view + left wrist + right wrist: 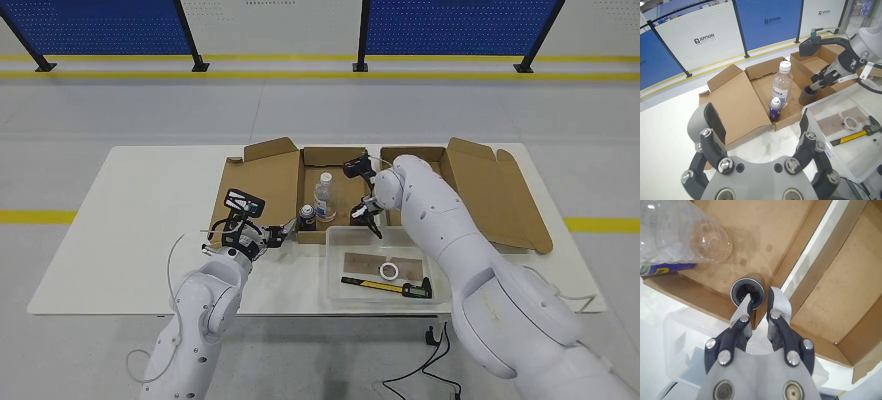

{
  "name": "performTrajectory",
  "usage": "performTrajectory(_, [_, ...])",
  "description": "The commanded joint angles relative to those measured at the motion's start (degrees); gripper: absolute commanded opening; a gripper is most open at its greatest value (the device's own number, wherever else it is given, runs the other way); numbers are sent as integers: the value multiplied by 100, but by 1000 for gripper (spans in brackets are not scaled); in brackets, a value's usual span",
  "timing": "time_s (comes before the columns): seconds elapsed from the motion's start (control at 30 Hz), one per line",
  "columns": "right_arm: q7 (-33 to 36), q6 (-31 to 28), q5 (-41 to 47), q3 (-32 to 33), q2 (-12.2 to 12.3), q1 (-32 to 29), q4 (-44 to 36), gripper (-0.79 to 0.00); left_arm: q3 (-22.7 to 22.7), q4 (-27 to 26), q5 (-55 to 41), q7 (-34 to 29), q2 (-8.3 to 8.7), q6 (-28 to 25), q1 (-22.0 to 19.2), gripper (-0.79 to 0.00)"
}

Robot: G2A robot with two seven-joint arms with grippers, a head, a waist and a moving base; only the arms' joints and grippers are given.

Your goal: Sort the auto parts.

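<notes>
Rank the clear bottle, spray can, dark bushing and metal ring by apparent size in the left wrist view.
1. clear bottle, clearly largest.
2. spray can and dark bushing look about alike; the bushing stands farther from the camera, so I won't rank them.
3. metal ring, smallest.

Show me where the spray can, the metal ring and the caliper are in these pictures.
spray can [775, 111], left wrist view, on its blue body.
metal ring [849, 128], left wrist view, on its near outer wall.
caliper [851, 136], left wrist view, on its yellow beam.
</notes>
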Motion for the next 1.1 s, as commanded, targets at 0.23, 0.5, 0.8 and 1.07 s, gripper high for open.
performTrajectory(0.23, [-254, -464, 137, 225, 114, 302, -44, -551, 0, 0, 0, 0, 0, 0, 0, 0])
performTrajectory(0.5, [-285, -832, 153, 442, 337, 479, -234, -545, 0, 0, 0, 0, 0, 0, 0, 0])
performTrajectory(0.8, [-63, -1104, -143, 612, 685, 321, -830, -523, 0, 0, 0, 0, 0, 0, 0, 0])
performTrajectory(1.07, [822, -1171, -369, 993, 1170, -184, -2031, -523, 0, 0, 0, 0, 0, 0, 0, 0])
